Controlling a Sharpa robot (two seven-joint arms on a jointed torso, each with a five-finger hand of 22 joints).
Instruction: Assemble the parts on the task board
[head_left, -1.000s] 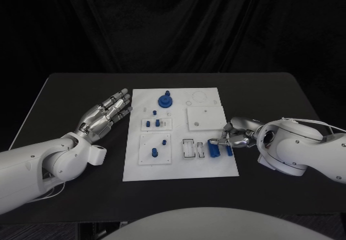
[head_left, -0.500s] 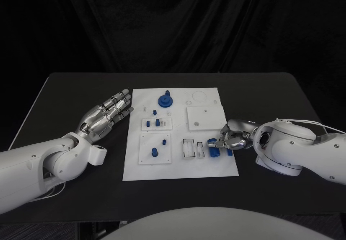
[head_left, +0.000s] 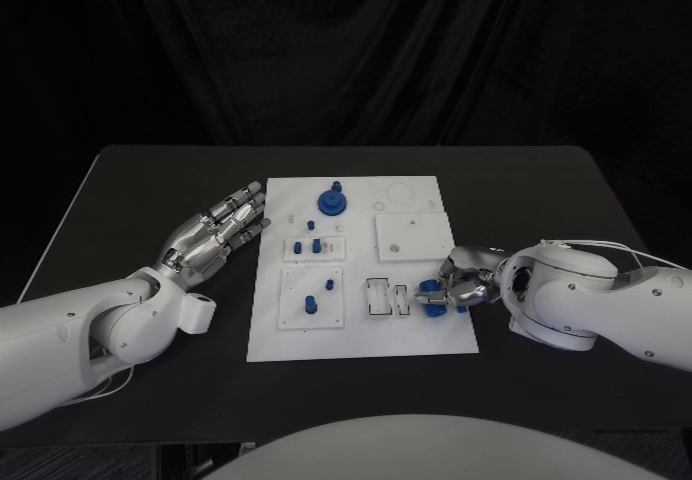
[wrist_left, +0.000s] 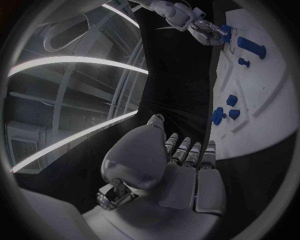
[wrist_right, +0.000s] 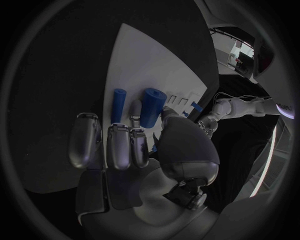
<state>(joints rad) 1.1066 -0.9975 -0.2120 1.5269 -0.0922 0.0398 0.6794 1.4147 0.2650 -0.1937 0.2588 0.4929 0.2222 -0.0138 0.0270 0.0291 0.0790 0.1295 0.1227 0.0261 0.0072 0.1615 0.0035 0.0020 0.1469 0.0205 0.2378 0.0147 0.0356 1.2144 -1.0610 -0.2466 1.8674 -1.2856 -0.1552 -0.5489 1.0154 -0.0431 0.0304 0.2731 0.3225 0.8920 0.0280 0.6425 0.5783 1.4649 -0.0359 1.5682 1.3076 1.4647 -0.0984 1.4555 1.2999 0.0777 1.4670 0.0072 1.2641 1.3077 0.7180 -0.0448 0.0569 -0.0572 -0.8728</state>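
The white task board (head_left: 361, 335) lies mid-table. Near its right edge a thick blue cylinder (head_left: 431, 298) lies on the board, and my right hand (head_left: 464, 284) pinches it between thumb and a finger. The right wrist view has that cylinder (wrist_right: 152, 107) between the thumb and fingertips (wrist_right: 134, 121), with a thin blue peg (wrist_right: 119, 104) beside it. My left hand (head_left: 216, 229) is held open above the table just off the board's left edge, holding nothing. The left wrist view shows this hand (wrist_left: 184, 165) beside the board (wrist_left: 262, 110).
A blue round part with a knob (head_left: 330, 203) stands at the board's far end. Small blue pieces (head_left: 306, 246) sit in a white block, and two blue pegs (head_left: 309, 301) stand in the block nearer me. Bare black table (head_left: 548, 190) surrounds the board.
My right hand has slid left and nearer me, and its fingers have stayed closed round the thick blue cylinder. The left hand has stayed still.
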